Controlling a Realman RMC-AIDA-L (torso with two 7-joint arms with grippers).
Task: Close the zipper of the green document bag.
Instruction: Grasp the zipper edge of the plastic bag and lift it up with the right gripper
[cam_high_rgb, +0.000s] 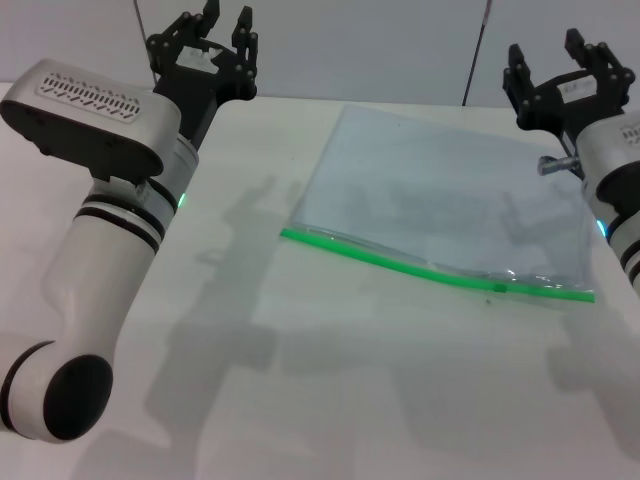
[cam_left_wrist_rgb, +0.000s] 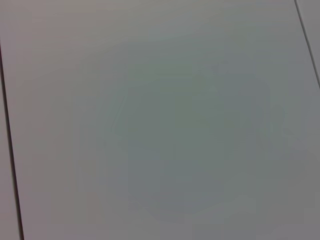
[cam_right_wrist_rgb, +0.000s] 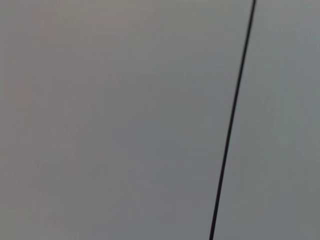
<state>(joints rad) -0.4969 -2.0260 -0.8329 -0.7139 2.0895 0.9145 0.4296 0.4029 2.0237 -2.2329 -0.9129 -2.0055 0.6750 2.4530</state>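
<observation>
The green document bag (cam_high_rgb: 440, 205) lies flat on the white table, a translucent blue-grey pouch at centre right of the head view. Its bright green zipper (cam_high_rgb: 430, 268) runs along the near long edge; a tiny dark slider (cam_high_rgb: 488, 297) sits towards the strip's right end. My left gripper (cam_high_rgb: 222, 32) is raised at the far left of the table, well away from the bag, fingers partly open and empty. My right gripper (cam_high_rgb: 560, 60) is raised at the far right, just beyond the bag's far corner, also open and empty. Both wrist views show only plain grey wall.
The white table (cam_high_rgb: 330, 380) stretches in front of the bag. A grey panelled wall (cam_high_rgb: 400, 45) with thin dark seams stands behind the table. Both arms' shadows fall on the tabletop.
</observation>
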